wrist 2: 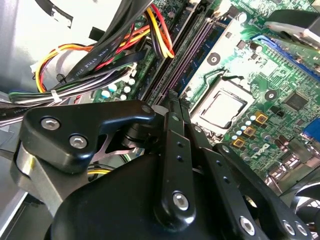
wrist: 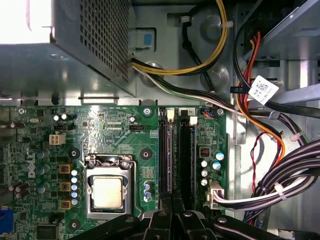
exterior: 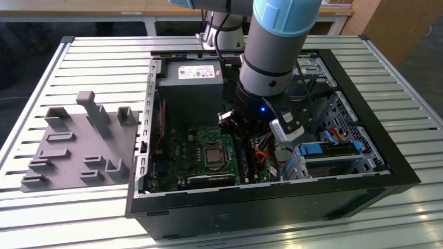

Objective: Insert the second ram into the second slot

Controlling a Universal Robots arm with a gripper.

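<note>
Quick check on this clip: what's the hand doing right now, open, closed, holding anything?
Hand: closed, its two black fingers pressed together over the black memory slots on the green motherboard; whether a thin blue RAM stick sits between them cannot be told.

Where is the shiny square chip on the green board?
In the first wrist view, the square chip sits in its socket on the green motherboard, beside the two long black slots, below the metal power box.

Grey fixture plate (exterior: 80, 148), power supply (exterior: 190, 85), CPU socket (wrist: 107, 192), possibly bundled cables (wrist: 285, 175)
</note>
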